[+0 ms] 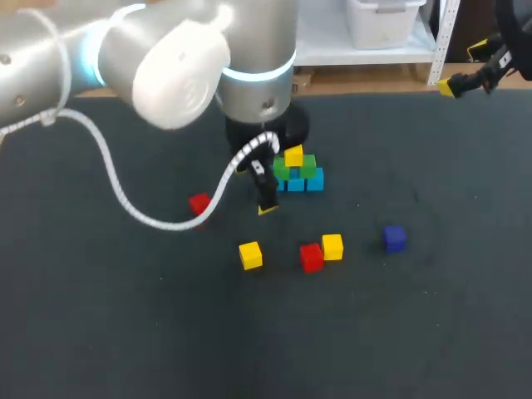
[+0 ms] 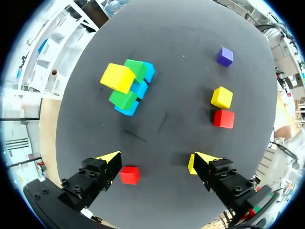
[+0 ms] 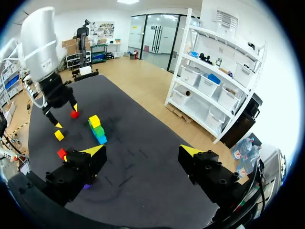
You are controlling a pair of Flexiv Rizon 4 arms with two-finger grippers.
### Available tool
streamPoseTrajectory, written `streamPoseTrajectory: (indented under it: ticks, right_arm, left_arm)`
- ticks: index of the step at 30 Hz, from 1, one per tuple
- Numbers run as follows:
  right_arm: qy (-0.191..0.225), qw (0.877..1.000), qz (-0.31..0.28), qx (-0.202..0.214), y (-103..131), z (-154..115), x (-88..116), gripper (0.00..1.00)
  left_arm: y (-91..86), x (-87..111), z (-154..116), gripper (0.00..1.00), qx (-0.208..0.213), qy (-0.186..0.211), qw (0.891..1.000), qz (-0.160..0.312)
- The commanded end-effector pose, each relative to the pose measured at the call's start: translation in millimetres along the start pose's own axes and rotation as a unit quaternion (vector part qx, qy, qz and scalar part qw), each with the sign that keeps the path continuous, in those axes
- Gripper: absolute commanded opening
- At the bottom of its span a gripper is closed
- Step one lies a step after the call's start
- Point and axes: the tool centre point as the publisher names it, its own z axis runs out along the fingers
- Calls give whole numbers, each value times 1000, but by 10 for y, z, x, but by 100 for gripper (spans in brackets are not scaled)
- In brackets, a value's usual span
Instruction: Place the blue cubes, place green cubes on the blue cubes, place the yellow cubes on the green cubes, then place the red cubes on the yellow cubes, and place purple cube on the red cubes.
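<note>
The left pincer (image 2: 155, 160) hung wide and empty near the stack (image 2: 128, 88), one finger just beside a red cube (image 2: 129, 175), which a careless descent could knock away.

Dark grey tabletop (image 1: 108, 332)

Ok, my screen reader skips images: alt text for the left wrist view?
Open left gripper above a dark table, red cube beside one finger. Ahead stand a blue-green-yellow stack, a yellow cube, a second red cube and a purple cube.
</note>
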Motion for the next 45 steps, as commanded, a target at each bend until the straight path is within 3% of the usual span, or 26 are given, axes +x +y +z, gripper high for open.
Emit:
streamPoseTrajectory:
  ticks: [1,13,19,26,31,43,45]
  right_arm:
    - [0,1000,0,2,11,1,0,100]
    - [0,1000,0,2,11,1,0,100]
    - [0,1000,0,2,11,1,0,100]
    - [0,1000,0,2,11,1,0,100]
    - [0,1000,0,2,11,1,0,100]
    - [0,1000,0,2,11,1,0,100]
    - [0,1000,0,2,11,1,0,100]
  left_arm:
    - [-125,150,37,100,-26,-96,995,11]
    - [-472,372,148,100,28,-97,991,90]
    - [-523,396,206,100,55,-86,988,118]
    - [-638,364,246,100,79,-59,988,123]
    - [-711,337,330,100,74,-44,989,123]
    - [-650,343,526,100,86,-32,989,113]
    - [-634,357,567,94,89,-26,990,110]
